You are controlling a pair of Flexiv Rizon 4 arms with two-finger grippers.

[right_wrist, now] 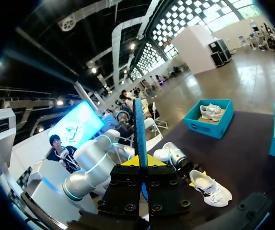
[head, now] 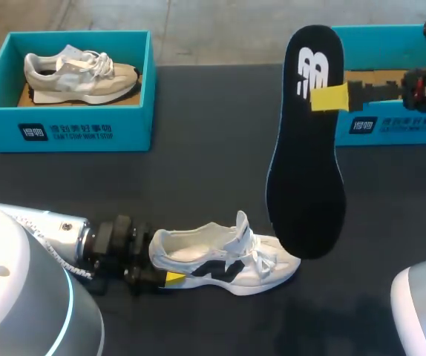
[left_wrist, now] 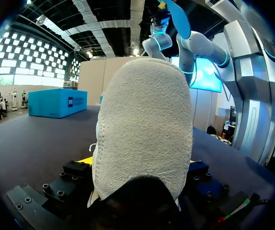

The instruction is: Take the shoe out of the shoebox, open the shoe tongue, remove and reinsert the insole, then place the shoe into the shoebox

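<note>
The left claw [head: 165, 273] is pinching the heel of the white shoe [head: 228, 263], which is sitting on the near worktop [head: 198, 170] — the right claw [head: 330, 97] is clamping the black insole [head: 306, 178] aloft, right of centre

The shoe [left_wrist: 142, 129] filled the middle with its pale, fuzzy heel, clamped between the fingers of the left gripper [left_wrist: 138, 162]. A sliver of yellow tip showed against it on each side, at the heel's four and eight o'clock. The dark table [left_wrist: 37, 143] stretched ahead. At ten o'clock from the heel, well apart, stood a blue shoebox [left_wrist: 56, 103]. At one o'clock the right arm [left_wrist: 200, 45] rose high, with a blue-faced insole [left_wrist: 178, 19] at its end.
</note>
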